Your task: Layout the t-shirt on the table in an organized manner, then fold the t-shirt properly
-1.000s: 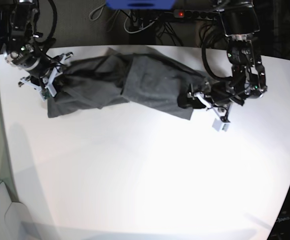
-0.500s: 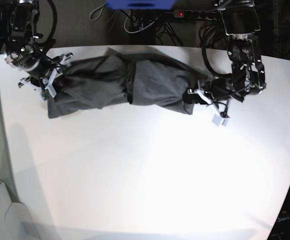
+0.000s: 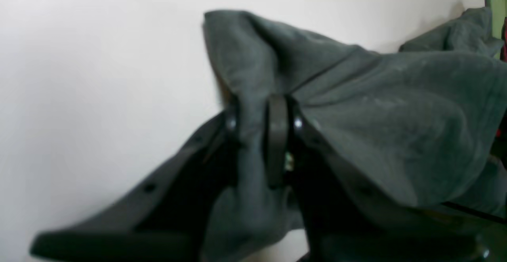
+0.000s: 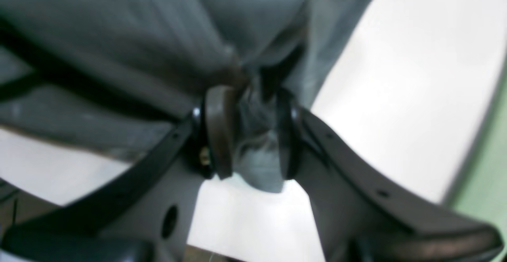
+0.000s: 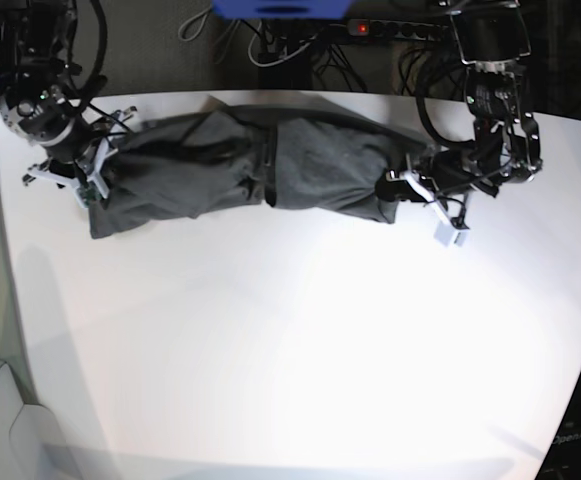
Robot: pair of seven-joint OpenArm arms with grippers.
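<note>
One t-shirt [image 5: 250, 170], two grippers, one table [image 5: 300, 350]. The left gripper [image 3: 263, 135] is clamping one end of the shirt, the right gripper [image 4: 249, 143] is part open at the other, and the garment is lying stretched along the table's far edge between them.

T-shirt [image 5: 240, 170] plain charcoal grey, no print; table [image 5: 300, 340] matte white; both grippers' fingers [image 4: 222, 131] black.
</note>
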